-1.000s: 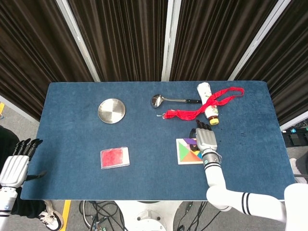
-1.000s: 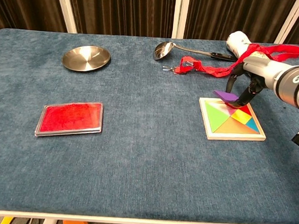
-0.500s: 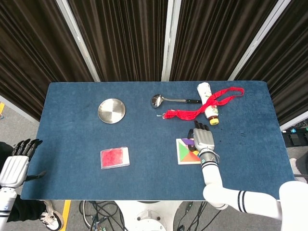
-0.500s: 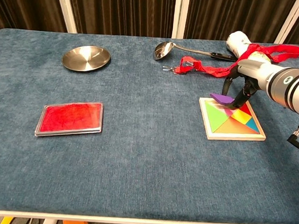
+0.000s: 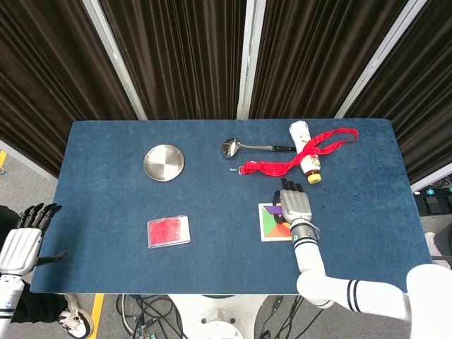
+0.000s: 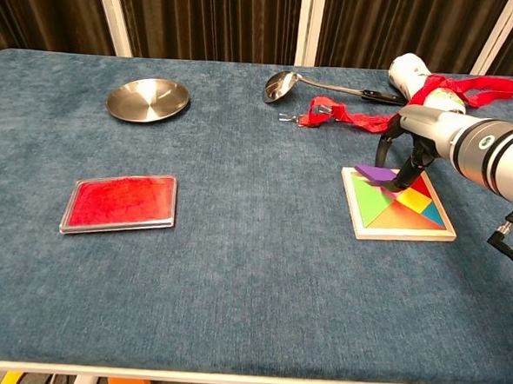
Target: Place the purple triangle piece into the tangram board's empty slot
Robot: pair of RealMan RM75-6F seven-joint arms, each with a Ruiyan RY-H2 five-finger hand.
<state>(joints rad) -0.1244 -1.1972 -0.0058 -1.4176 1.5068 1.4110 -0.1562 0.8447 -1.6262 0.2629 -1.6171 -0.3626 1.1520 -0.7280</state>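
One hand is at work: the right hand (image 6: 413,148) pinches the flat purple triangle piece (image 6: 375,174) in its dark fingertips, holding it low over the far left corner of the tangram board (image 6: 398,206), perhaps touching the rim there. The chest view shows that grip from the side; the head view hides it under the hand's grey back (image 5: 296,205). Only the head view shows the left hand (image 5: 21,244), off the table's near left corner, holding nothing, fingers apart. Beyond the single wooden board lie one red strap (image 6: 392,111), one white bottle (image 6: 418,77), one steel ladle (image 6: 282,85), one round metal plate (image 6: 147,98) and one clear-rimmed red tray (image 6: 121,203) on blue felt.
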